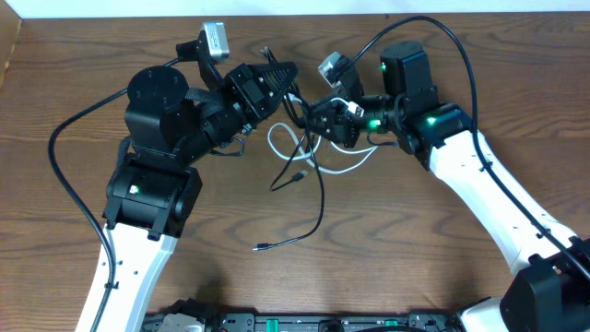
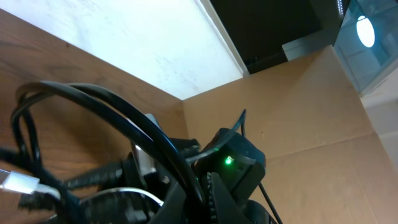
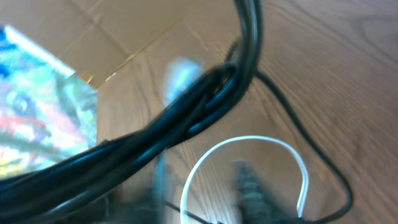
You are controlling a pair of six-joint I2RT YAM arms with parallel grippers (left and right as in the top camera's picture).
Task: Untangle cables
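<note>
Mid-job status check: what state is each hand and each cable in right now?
left hand, shut, at the tangle; what it grips is hidden
right hand, at the tangle; open or shut unclear
black cable, tangled, one plug end hanging free in the air
white cable, looped in the air, tangled with the black cable

No legible text or markings

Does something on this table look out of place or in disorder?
Yes. The thin black cord and the thin white cord hang crossed in a tangle of loops above the brown wooden table. One black plug end trails loose, away from the tangle. Nothing looks damaged or spilled.
</note>
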